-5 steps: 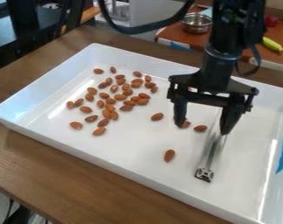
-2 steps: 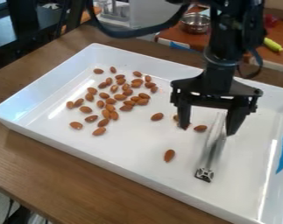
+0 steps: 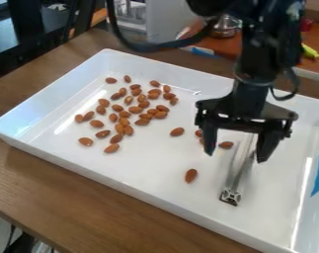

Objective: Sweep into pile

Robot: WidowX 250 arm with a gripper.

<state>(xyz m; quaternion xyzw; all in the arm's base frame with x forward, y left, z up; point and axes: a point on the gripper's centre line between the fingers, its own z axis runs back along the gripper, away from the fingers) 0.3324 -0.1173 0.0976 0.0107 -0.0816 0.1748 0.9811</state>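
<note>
From the camera view, can make out a black two-finger gripper [image 3: 235, 157] spread wide, with nothing held between its fingertips, above the right half of a large white rectangular tray [image 3: 56, 96]. Appears across a long silver metal tool [image 3: 232, 190] with a squarish near end, and close to a few loose brown oval almonds [image 3: 225, 145] by the left fingertip; cannot tell whether touching either. Hangs fingers down, almost upright, at the lower end of a thick black robot arm [image 3: 257, 54], coming in from the top edge, right of centre, with a black cable [image 3: 145, 47] looping out to the left. Compared with the earlier frames, has come down a little towards the near side, with the fingertips lower in view, and now covers more of a shiny metal bowl [image 3: 224, 27] on the far surface. Has left the almonds and the silver tool where they were. For the main scatter of brown almonds [image 3: 135, 109], look to the left and far part of the tray, loosely grouped, well apart from the gripper. See also one almond [image 3: 190, 175] alone, left of the tool and nearer than the fingertips.
</note>
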